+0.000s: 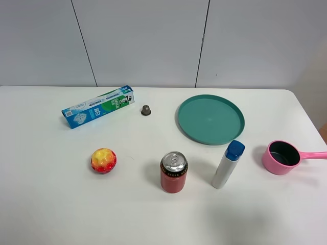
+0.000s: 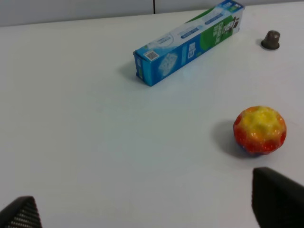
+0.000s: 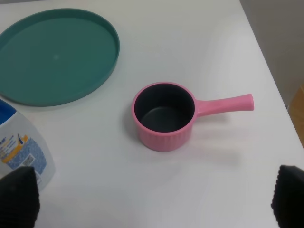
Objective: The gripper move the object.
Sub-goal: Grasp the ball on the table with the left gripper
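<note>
Left claw [image 2: 148,209] is hanging wide open and empty, I am guessing to straddle the toy fruit [image 2: 260,129], sitting free on the worktop [image 1: 51,204] at 9 o'clock from the soda can [image 1: 174,172]. Right claw [image 3: 152,202] is gaping too, idling by the pink pot [image 3: 164,116].

Left gripper [image 2: 149,206]: matte black fingers [image 2: 278,197], one showing a finely ribbed pad. Right gripper [image 3: 154,197]: black fingers [image 3: 19,194], rounded, ribbed.
</note>
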Controlling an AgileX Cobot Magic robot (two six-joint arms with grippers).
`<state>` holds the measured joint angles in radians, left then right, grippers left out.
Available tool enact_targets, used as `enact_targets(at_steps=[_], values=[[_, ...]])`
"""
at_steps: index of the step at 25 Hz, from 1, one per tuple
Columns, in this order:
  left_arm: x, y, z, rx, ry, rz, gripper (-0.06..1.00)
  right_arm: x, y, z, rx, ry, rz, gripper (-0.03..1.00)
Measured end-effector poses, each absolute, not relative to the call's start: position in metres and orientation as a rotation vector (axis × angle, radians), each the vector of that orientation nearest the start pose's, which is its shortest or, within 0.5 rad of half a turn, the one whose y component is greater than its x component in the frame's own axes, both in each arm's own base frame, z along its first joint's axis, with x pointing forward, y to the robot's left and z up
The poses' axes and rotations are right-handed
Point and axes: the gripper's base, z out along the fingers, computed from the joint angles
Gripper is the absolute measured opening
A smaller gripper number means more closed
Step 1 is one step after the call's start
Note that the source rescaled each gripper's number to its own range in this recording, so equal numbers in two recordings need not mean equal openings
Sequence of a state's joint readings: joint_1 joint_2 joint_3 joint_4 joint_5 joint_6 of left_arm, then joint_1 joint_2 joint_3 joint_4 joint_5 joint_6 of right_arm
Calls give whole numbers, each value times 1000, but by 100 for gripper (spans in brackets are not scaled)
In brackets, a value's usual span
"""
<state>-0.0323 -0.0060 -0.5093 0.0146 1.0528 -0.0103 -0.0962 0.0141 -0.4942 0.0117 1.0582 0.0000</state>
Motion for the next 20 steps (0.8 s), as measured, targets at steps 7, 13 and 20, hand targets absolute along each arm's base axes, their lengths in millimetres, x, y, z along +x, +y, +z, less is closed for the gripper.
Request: enact_targets(at_steps=[7,13,20], values=[[-7,1,280,21,2021,-10,66,-2,1,276,99,2060,-45,100],[-7,1,280,21,2021,-10,66,-2,1,276,99,2060,-45,100],[-6,1,280,22,2022,-10,66,-2,1,276,99,2060,-45,100]])
